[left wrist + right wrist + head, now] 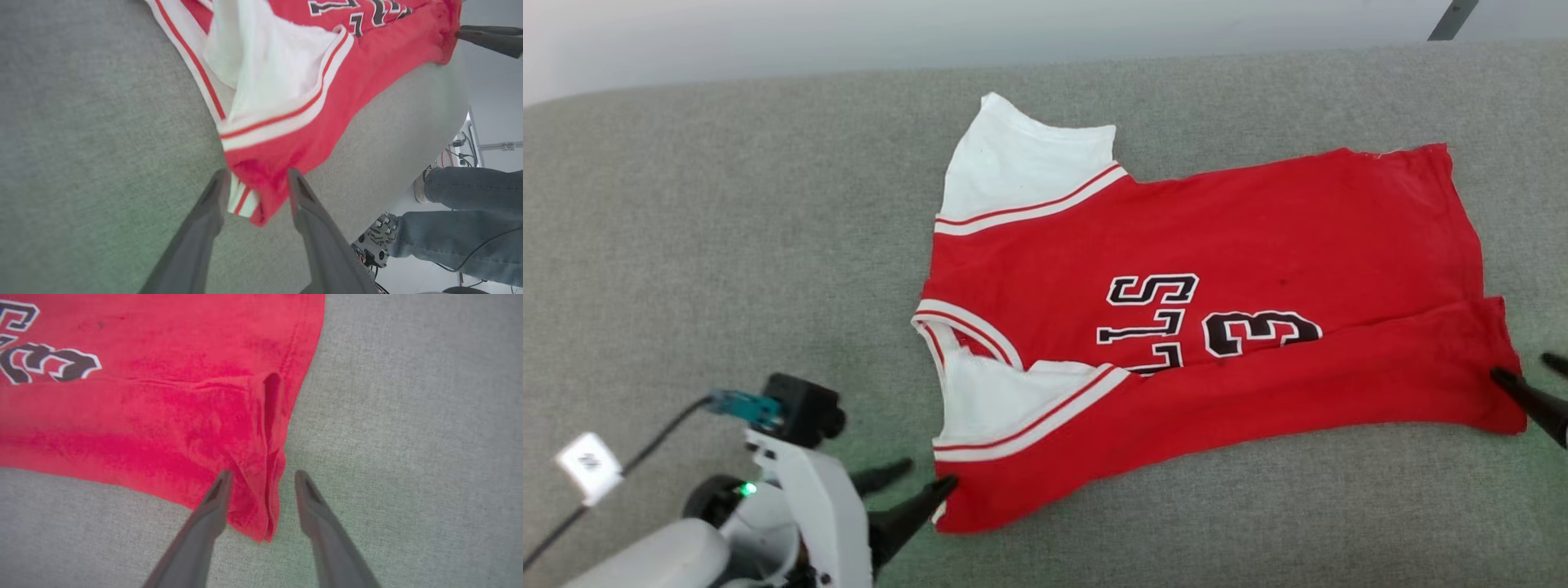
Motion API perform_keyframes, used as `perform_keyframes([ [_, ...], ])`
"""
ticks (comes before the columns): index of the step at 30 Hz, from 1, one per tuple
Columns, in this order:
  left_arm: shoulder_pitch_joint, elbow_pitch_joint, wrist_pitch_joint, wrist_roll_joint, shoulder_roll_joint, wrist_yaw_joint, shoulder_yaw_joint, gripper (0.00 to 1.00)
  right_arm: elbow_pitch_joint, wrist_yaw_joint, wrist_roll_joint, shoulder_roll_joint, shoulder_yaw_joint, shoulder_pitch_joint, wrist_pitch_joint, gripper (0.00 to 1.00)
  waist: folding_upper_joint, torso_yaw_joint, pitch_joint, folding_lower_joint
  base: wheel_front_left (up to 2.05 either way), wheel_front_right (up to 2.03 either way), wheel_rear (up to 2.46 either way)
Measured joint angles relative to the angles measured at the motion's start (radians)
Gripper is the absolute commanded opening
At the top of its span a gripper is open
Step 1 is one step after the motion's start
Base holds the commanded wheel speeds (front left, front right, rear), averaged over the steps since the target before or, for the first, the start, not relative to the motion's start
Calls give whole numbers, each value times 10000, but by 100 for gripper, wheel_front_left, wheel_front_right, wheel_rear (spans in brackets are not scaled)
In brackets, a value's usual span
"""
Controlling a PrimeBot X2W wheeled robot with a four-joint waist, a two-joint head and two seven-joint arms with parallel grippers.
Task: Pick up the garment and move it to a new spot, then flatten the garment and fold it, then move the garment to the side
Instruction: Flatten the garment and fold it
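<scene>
The garment (1217,245), a red jersey with white sleeves and black lettering, lies spread sideways on the grey surface, its near long edge folded over onto the chest. My left gripper (923,482) is at the collar-end near corner. In the left wrist view it (256,175) is open, and the striped corner of the garment (367,61) lies loose between the fingers. My right gripper (1521,366) is at the hem-end near corner. In the right wrist view it (262,473) is open, its fingers either side of the creased hem corner of the garment (163,416).
The grey cloth-covered table (727,245) spreads wide to the left and in front of the garment. A person's legs in jeans (470,220) stand beside the table's edge, with cables on the floor. A white tag (588,464) hangs by my left arm.
</scene>
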Motion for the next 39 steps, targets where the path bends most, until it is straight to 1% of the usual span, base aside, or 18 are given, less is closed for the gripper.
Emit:
perform_keyframes([
  [3, 85, -169, -405, -4, 278, 144, 349, 100, -272, 0, -4, 6, -522, 241, -594, 100, 0, 15, -50, 0, 0, 0, 0],
  [6, 81, -251, -953, -56, 600, 380, 888, 100, -658, 0, -161, 217, -1195, 407, -1407, 100, 0, -15, -87, 0, 0, 0, 0],
  [7, 46, -230, -1154, -42, 665, 472, 1070, 100, -817, 0, -372, 345, -1377, 477, -1781, 100, 0, -32, -97, 0, 0, 0, 0],
  [9, -158, -36, -1542, 86, 709, 639, 1404, 100, -1120, 0, -535, 807, -1684, 579, -2374, 100, 0, -94, -106, 0, 0, 0, 0],
  [12, -757, 489, -1812, 261, 453, 629, 1693, 100, -1578, 0, -909, 1524, -1847, 689, -3243, 100, 0, -245, -91, 0, 0, 0, 0],
  [16, -1807, 1647, -1755, 535, 23, 290, 1879, 100, -2031, 0, -1361, 2339, -1908, 577, -4167, 100, 0, -579, -16, 0, 0, 0, 0],
  [19, -3019, 2865, -1824, 1160, -238, 115, 1998, 100, -2266, 0, -1672, 2823, -1910, 265, -4738, 100, 0, -921, 109, 0, 0, 0, 0],
  [22, -4135, 4029, -1647, 1787, -562, -134, 1824, 100, -2408, 0, -1845, 3196, -1868, 142, -5219, 100, 0, -1320, 285, 1, 0, 0, 0],
  [26, -5533, 5670, -1166, 2431, -924, -453, 1555, 100, -2382, 0, -1950, 3584, -1889, 38, -5800, 100, 0, -1922, 559, 0, 0, 0, 0],
  [28, -6041, 6508, -663, 2635, -1024, -627, 1340, 100, -2313, 0, -1946, 3703, -1806, 48, -5948, 100, 0, -2239, 694, 0, 0, 0, 0],
  [30, -6372, 7252, 67, 2642, -1147, -867, 1116, 100, -2236, 0, -1898, 3799, -1701, 65, -6069, 100, 0, -2551, 818, 0, 0, 0, 0],
  [32, -6583, 7779, 1014, 2447, -1271, -1221, 886, 100, -2150, 0, -1831, 3822, -1645, 76, -6144, 100, 0, -2852, 934, 0, 0, 0, 0],
  [34, -6859, 8289, 1783, 2266, -1394, -1463, 761, 100, -2100, 0, -1743, 3812, -1586, 76, -6176, 100, 0, -3137, 1050, 0, 0, 0, 0],
  [36, -7247, 8728, 2479, 2309, -1367, -1647, 558, 100, -2090, 0, -1678, 3802, -1501, 74, -6263, 100, 0, -3394, 1171, 0, 0, 0, 0],
  [39, -7700, 9304, 3152, 2466, -1329, -1739, 372, 100, -2088, 0, -1628, 3762, -1287, 58, -6337, 100, 0, -3693, 1419, 0, 0, 0, 0],
])
